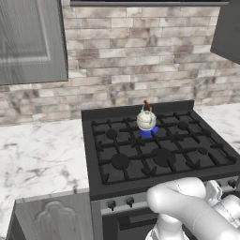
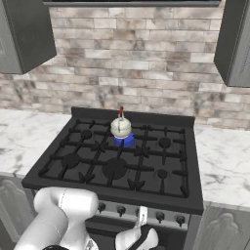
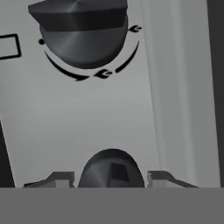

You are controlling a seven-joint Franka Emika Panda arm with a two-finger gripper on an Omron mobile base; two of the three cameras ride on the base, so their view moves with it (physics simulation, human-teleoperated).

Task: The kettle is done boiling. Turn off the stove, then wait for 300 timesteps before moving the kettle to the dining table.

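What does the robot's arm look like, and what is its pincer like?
The arm is smooth, glossy white and built from fat, rounded tube sections, like bent pipes. Its joints are white too. No cables show on it. The pincer has two small dark grey fingertips with flat, angular ends. Seen from the right base camera, the hand near the stove front is white with black trim.

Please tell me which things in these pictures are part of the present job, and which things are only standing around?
Belong to the job:
- kettle, on a back burner with blue flame under it
- stove
- stove knob between the pincer's fingertips
- pincer

Only standing around:
- marble counter
- brick wall
- upper cabinets
- neighbouring knob
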